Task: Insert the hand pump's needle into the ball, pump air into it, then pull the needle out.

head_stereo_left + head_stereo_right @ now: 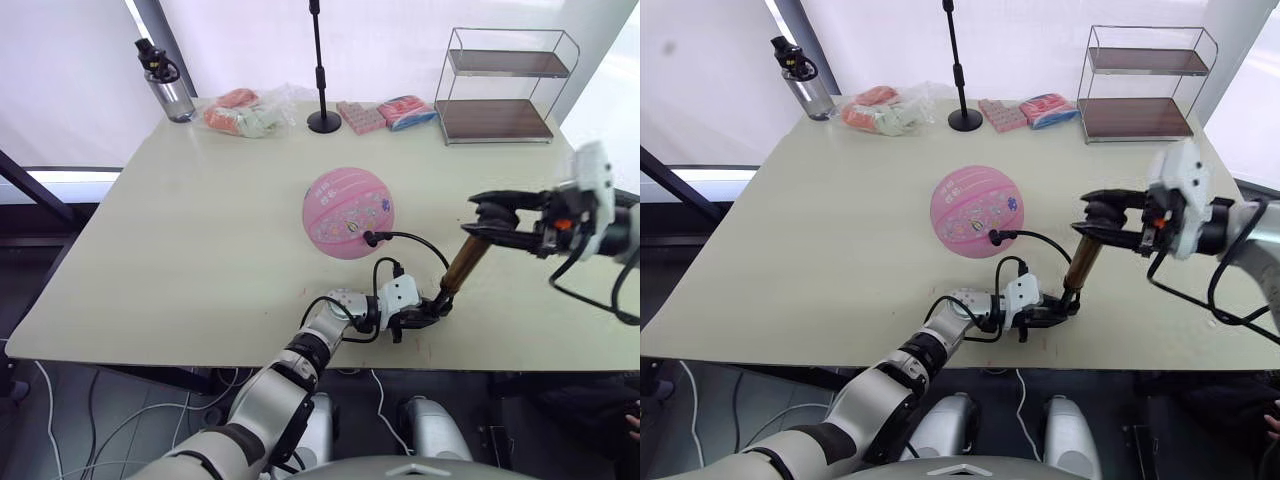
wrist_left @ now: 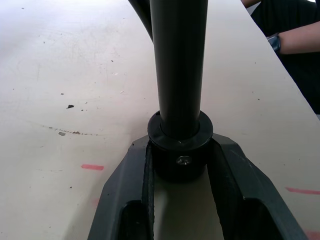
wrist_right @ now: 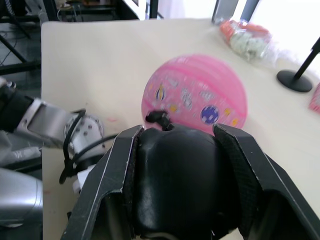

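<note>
The pink ball (image 1: 345,210) sits round at the table's middle. A black fitting (image 1: 369,238) is pressed against its near side, and the needle itself is hidden. From the fitting a thin black hose (image 1: 425,242) loops to the hand pump (image 1: 462,262), which stands tilted near the front edge. My left gripper (image 1: 428,312) is shut on the pump's black base cap (image 2: 180,150), down on the table. My right gripper (image 1: 490,222) is shut on the black handle (image 3: 177,175) at the pump's top, to the right of the ball (image 3: 200,95).
Along the far edge stand a water bottle (image 1: 165,85), a clear bag of packets (image 1: 245,112), a black pole stand (image 1: 322,120), pink packets (image 1: 362,116) and a wire shelf (image 1: 505,85). A person's arm (image 2: 295,42) shows beyond the table's right side.
</note>
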Motion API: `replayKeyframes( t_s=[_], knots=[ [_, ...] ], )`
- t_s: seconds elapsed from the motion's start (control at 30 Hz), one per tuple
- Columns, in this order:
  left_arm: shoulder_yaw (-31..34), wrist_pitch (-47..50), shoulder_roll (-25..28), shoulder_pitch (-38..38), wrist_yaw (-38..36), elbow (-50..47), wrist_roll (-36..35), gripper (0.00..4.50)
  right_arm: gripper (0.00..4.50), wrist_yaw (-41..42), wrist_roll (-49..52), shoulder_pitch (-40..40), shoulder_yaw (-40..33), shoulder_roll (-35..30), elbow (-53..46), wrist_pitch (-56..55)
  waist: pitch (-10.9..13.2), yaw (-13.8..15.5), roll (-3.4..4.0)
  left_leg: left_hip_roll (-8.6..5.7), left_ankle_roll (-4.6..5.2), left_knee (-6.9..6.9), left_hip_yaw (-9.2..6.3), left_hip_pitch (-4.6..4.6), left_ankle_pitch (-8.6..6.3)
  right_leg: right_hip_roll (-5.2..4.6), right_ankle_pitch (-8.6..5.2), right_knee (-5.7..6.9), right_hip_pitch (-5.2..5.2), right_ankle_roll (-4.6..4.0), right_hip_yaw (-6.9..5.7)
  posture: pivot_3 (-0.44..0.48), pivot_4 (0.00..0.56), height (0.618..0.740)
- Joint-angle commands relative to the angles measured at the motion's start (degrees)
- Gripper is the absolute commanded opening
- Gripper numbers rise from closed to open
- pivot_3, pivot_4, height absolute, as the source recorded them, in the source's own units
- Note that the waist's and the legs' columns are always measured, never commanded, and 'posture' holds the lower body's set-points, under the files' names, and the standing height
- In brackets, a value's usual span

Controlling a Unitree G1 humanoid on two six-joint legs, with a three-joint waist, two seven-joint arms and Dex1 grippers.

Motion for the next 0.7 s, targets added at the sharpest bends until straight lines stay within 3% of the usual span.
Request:
replayKeyframes(
  t_s=[0.03,0.3,0.7],
  knots=[
    [-1.06,2.04,0.77,2.35,0.35,4.22,2.23,1.07,1.83,-0.33,5.41,-5.81,-6.50,-3.68,-0.54,4.03,0.08,-0.03,0.10,0.00,0.00,0.02,0.02,0.00,0.00,-0.01,0.00,0.00,-0.01,0.00,0.01,0.000,0.150,0.731],
    [-1.05,2.04,0.66,2.24,0.42,4.42,2.26,1.07,1.83,-0.75,7.97,-10.48,-6.86,-5.83,0.61,8.21,0.10,0.00,0.10,0.00,0.00,0.02,0.04,-0.02,0.00,-0.03,0.00,0.00,-0.04,0.01,0.02,0.000,0.150,0.731],
    [-1.05,1.78,0.81,2.52,0.68,4.48,2.56,1.07,1.83,-2.88,-6.30,9.09,3.86,4.55,-2.28,-3.50,-0.24,-0.12,-0.27,0.07,0.00,0.00,0.01,0.13,0.00,0.05,0.01,0.00,0.07,0.03,-0.01,0.000,0.150,0.731]
  ],
)
